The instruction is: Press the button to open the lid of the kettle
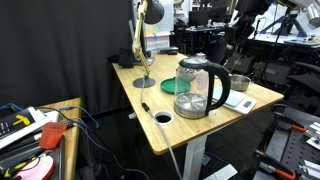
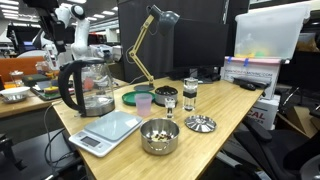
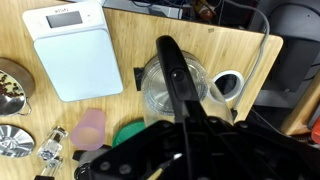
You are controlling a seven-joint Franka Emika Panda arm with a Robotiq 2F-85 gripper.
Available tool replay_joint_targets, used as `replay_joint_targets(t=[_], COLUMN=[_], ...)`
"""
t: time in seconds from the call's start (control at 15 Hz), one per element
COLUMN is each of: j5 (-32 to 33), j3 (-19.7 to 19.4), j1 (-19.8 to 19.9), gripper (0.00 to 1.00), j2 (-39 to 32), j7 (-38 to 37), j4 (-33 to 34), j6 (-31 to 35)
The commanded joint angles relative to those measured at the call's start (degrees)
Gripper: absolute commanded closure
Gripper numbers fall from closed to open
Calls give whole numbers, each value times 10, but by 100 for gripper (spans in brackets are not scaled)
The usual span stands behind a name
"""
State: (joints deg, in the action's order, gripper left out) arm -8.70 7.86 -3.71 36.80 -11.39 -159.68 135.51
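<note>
The clear glass kettle (image 1: 194, 86) stands on the wooden table (image 1: 170, 130). It also shows in an exterior view (image 2: 86, 88) and from above in the wrist view (image 3: 160, 90). Its round lid (image 3: 158, 88) lies flat on the top. The black handle (image 3: 172, 62) runs from the kettle toward my gripper (image 3: 185, 125). My gripper hangs just above the handle end and its fingers look closed together and empty. In an exterior view the arm (image 2: 62, 25) stands above the kettle. The button shows in the wrist view.
A white scale (image 3: 65, 50), a metal bowl (image 2: 158, 137), a green plate (image 2: 132, 97), a pink cup (image 2: 144, 103), small jars (image 2: 190, 95) and a desk lamp (image 2: 150, 45) share the table. A cable hole (image 3: 228, 85) lies beside the kettle.
</note>
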Motion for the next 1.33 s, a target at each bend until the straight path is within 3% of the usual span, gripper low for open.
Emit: replay_joint_targets(t=[0.0, 1.27], j5=[14, 6], j3=[1, -3], j1=[9, -3], gripper=[100, 100], j2=[-4, -25], j7=[-14, -12], j4=[1, -1], j6=[10, -29])
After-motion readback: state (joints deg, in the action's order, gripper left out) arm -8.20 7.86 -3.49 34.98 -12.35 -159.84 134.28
